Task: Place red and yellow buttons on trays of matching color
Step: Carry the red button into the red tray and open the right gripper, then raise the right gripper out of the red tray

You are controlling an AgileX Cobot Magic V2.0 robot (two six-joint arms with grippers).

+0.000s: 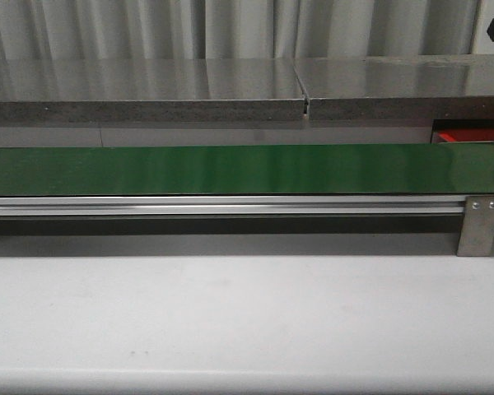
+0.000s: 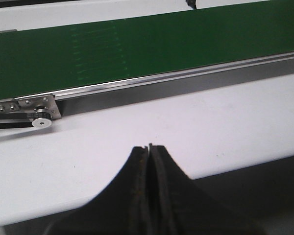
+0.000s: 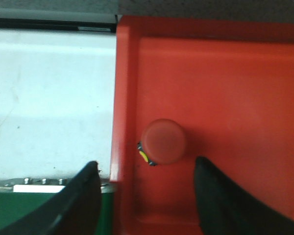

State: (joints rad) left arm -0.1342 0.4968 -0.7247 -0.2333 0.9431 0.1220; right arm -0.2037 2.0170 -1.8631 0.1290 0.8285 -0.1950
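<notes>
Front view: bare green conveyor belt (image 1: 230, 169), nothing to sort; left wrist: left gripper (image 2: 150, 147) clenched empty, idle beside it; right wrist: right gripper (image 3: 147, 171) spread wide, red button (image 3: 163, 141) resting released inside red tray (image 3: 235, 73).

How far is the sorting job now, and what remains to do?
Done: one red button lies in the red tray, between the open fingers of the right gripper. In hand: nothing; the left gripper is shut and empty. Left: no other button shows on the belt, and no yellow tray is in view.
</notes>
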